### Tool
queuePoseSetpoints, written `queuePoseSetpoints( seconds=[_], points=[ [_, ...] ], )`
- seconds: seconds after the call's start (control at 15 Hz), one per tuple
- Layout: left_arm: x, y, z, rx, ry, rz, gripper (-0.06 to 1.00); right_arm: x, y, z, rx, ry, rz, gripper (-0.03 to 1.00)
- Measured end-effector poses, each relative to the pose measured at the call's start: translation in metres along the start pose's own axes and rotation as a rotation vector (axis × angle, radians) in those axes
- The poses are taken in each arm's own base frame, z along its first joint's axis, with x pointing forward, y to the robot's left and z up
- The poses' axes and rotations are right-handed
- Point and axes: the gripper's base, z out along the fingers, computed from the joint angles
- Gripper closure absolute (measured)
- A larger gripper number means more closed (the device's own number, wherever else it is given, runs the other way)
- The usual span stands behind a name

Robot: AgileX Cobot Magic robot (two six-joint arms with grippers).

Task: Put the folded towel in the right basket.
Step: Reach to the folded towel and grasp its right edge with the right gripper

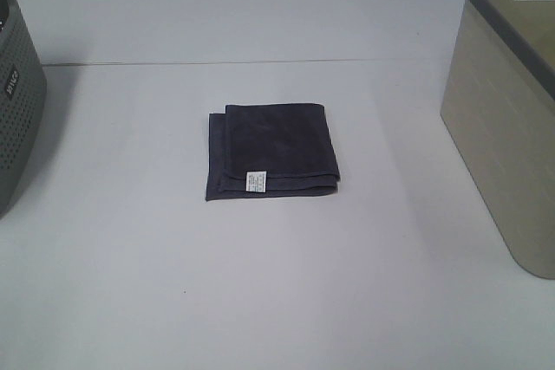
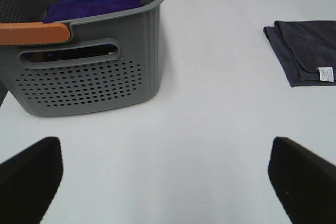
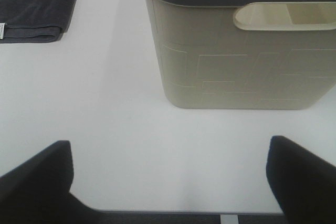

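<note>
A dark grey folded towel (image 1: pixel 270 152) with a small white label lies flat in the middle of the white table. It also shows in the left wrist view (image 2: pixel 307 51) and in the right wrist view (image 3: pixel 37 4). The beige basket (image 1: pixel 507 119) with a dark rim stands at the right edge; the right wrist view shows it (image 3: pixel 241 51) close ahead. My left gripper (image 2: pixel 168 182) is open and empty, well short of the towel. My right gripper (image 3: pixel 168 182) is open and empty, in front of the beige basket. Neither gripper appears in the exterior high view.
A grey perforated basket (image 1: pixel 13 101) stands at the left edge of the table. In the left wrist view it (image 2: pixel 89 72) has an orange handle and holds blue cloth (image 2: pixel 89 1). A seam (image 1: pixel 243 62) crosses the table behind the towel.
</note>
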Motion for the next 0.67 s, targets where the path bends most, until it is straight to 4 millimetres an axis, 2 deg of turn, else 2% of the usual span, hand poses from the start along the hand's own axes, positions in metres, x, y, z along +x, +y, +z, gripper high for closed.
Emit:
queuePoseSetpoints(
  seconds=[0.13,0.2,0.33,0.4,0.47,0.53,0.67],
  points=[
    [0.000,0.000,0.000,0.000,0.000,0.000,-0.05,-0.008,0.000,0.004,-0.001,0.070,0.002,0.02],
    [0.000,0.000,0.000,0.000,0.000,0.000,-0.05,-0.046,0.004,0.018,-0.026,0.296,0.020,0.05],
    [0.000,0.000,0.000,0.000,0.000,0.000,-0.05,-0.105,0.011,0.045,-0.084,0.452,0.064,0.08],
    [0.000,0.000,0.000,0.000,0.000,0.000,-0.05,-0.138,0.016,0.058,-0.132,0.464,0.089,0.08],
    [0.000,0.000,0.000,0.000,0.000,0.000,-0.05,-0.154,0.019,0.066,-0.158,0.469,0.096,0.08],
    [0.000,0.000,0.000,0.000,0.000,0.000,-0.05,-0.178,0.023,0.083,-0.204,0.478,0.091,0.08],
    [0.000,0.000,0.000,0.000,0.000,0.000,-0.05,-0.210,0.033,0.121,-0.318,0.509,0.088,0.08]
  ],
)
